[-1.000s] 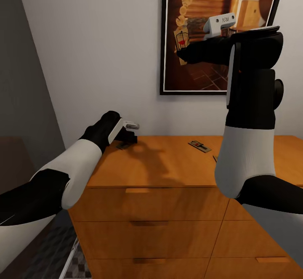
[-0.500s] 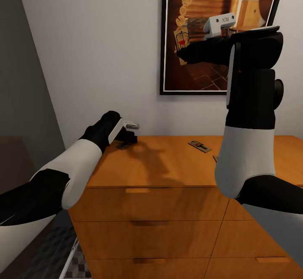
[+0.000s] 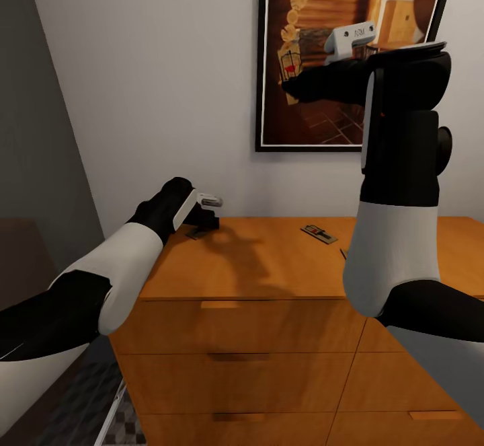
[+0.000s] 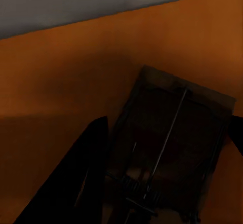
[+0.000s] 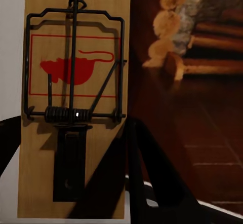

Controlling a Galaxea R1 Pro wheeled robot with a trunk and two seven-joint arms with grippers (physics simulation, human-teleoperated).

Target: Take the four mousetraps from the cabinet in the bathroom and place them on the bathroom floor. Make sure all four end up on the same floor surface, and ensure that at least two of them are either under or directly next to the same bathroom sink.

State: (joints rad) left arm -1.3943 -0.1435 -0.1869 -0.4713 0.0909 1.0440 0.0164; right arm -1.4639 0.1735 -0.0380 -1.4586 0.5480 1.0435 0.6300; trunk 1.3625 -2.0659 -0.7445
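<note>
Mousetrap (image 4: pixel 174 153) lies flat on the cabinet (image 3: pixel 269 264) top at its 10 o'clock corner — left gripper (image 3: pixel 204 220) spread astride it, long axis along the fingers; right gripper (image 3: pixel 290 86) pinches another mousetrap (image 5: pixel 73 102) aloft.

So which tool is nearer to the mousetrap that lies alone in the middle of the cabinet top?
Left, as a judgement. The left tool is low at the cabinet top's back left, over another trap. The right tool is raised high before the picture, well above the lone mousetrap.
</note>
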